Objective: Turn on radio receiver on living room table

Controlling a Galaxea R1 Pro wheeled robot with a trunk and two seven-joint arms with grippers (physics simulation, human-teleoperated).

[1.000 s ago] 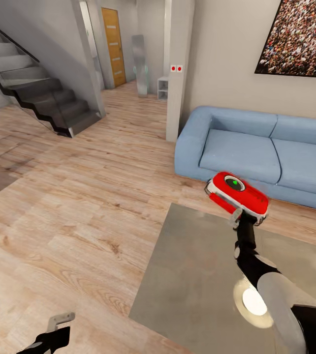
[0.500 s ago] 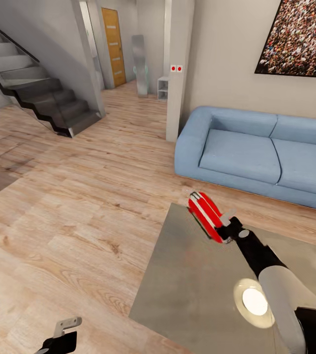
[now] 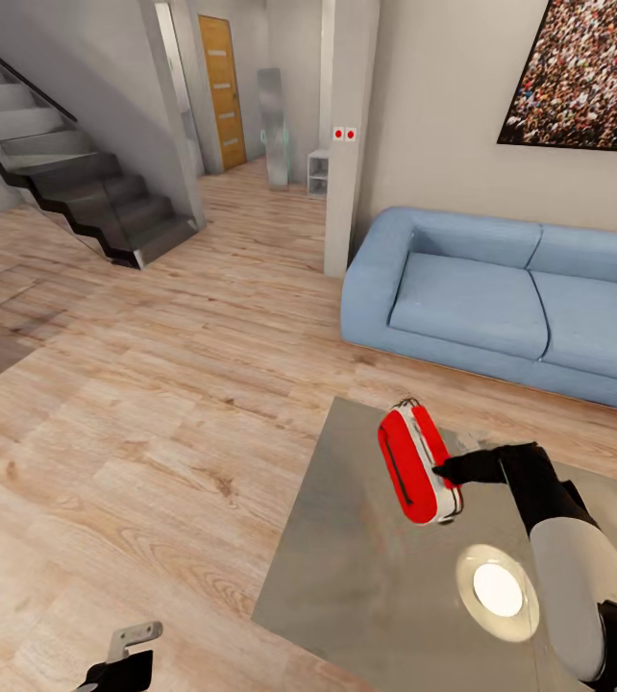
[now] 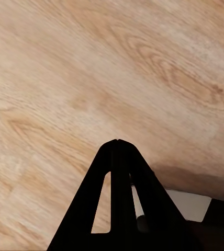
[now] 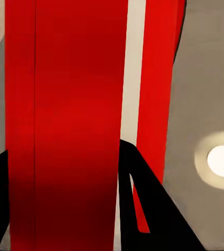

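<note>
Right gripper (image 3: pixel 451 471) clamped on radio (image 3: pixel 416 462), held edge-up above table (image 3: pixel 366 577), probably to expose its switch; left gripper (image 4: pixel 117 144) fingers together, idle over floor (image 3: pixel 155 404).

Red radio receiver (image 5: pixel 70 120) between black jaws, over grey table (image 5: pixel 206 78).

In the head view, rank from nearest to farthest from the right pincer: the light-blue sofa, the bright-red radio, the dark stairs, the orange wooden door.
1. Bright-red radio: in the right pincer, over the glossy grey table.
2. Light-blue sofa: just beyond the table.
3. Dark stairs: far left.
4. Orange wooden door: down the hallway, farthest.
</note>
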